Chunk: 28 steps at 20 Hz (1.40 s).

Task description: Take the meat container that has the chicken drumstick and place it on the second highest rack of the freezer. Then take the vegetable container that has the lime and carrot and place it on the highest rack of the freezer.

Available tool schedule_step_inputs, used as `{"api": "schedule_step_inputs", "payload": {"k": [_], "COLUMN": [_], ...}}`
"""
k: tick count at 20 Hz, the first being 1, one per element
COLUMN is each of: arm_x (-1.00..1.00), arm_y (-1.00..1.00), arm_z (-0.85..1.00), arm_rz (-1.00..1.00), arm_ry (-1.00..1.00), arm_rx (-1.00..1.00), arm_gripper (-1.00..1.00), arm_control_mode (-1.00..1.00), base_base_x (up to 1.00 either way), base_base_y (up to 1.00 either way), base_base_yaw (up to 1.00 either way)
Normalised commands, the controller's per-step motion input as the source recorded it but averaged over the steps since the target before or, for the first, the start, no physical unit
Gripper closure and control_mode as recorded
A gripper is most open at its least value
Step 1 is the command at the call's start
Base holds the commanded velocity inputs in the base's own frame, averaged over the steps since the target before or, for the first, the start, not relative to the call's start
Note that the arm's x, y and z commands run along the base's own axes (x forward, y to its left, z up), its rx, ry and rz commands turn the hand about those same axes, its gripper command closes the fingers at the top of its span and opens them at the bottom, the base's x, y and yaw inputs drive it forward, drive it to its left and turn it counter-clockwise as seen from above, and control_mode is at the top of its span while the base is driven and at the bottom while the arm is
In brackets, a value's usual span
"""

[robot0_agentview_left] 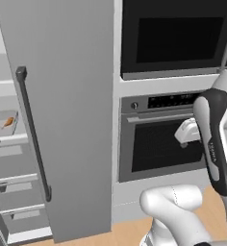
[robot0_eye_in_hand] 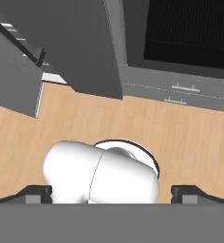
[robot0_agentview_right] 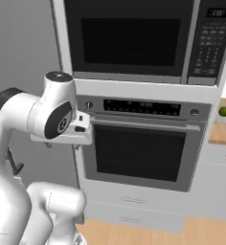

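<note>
Your gripper (robot0_eye_in_hand: 112,193) hangs wide open and empty, facing the wood floor (robot0_eye_in_hand: 180,137). The freezer (robot0_agentview_left: 62,110) door stands open; on 1 inner shelf, a container (robot0_agentview_left: 5,122) holds what looks like the chicken drumstick (robot0_agentview_left: 8,122), long axis slanting up-right.

Base cams behind arm, both facing oven (robot0_agentview_left: 163,139); hand cam floorward.

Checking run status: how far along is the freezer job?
Done: the meat container with the chicken drumstick sits on a rack inside the open freezer, above the drawers. In hand: nothing; gripper jaws stand wide, pointing at the floor. Left: fetch the lime container from the counter and shelve it on the highest rack.
</note>
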Motion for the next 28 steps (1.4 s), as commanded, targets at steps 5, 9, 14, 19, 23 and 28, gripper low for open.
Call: {"api": "schedule_step_inputs", "payload": {"k": [5, 9, 14, 19, 23, 28], "arm_x": [0.00, 0.00, 0.00, 0.00, 0.00, 0.00], "arm_y": [0.00, 0.00, 0.00, 0.00, 0.00, 0.00], "arm_z": [0.00, 0.00, 0.00, 0.00, 0.00, 0.00], "arm_rz": [0.00, 0.00, 0.00, 0.00, 0.00, 0.00], "arm_ry": [0.00, 0.00, 0.00, 0.00, 0.00, 0.00], "arm_rx": [0.00, 0.00, 0.00, 0.00, 0.00, 0.00], "arm_gripper": [-1.00, -1.00, -1.00, -1.00, -1.00, -1.00], "arm_control_mode": [1.00, 1.00, 1.00, 1.00, 1.00, 1.00], "base_base_x": [0.00, 0.00, 0.00, 0.02, 0.16, 0.57], "base_base_y": [-0.80, -0.96, -1.00, -1.00, -0.95, -0.64], "base_base_yaw": [0.00, 0.00, 0.00, 0.01, 0.03, 0.00]}}
